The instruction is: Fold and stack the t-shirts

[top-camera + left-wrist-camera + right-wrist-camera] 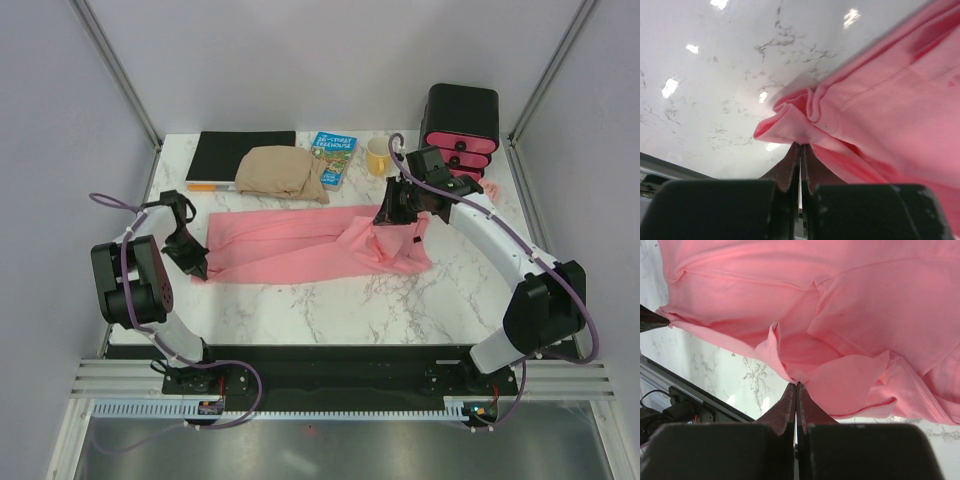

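A salmon-pink t-shirt [300,250] lies stretched across the middle of the marble table, flat on the left and bunched up on the right. My left gripper [197,268] is shut on its near-left corner; in the left wrist view the cloth [875,100] puckers at my closed gripper [801,146]. My right gripper [384,220] is shut on a raised fold at the shirt's right part; in the right wrist view the cloth [850,305] hangs from my closed gripper [796,383]. A beige folded garment [282,172] lies at the back.
A black notebook [243,153] with an orange pen [210,186] lies at back left. A blue book [332,157], a yellow mug [379,156] and a black box with pink drawer fronts [461,128] stand at back right. Grey walls enclose the table.
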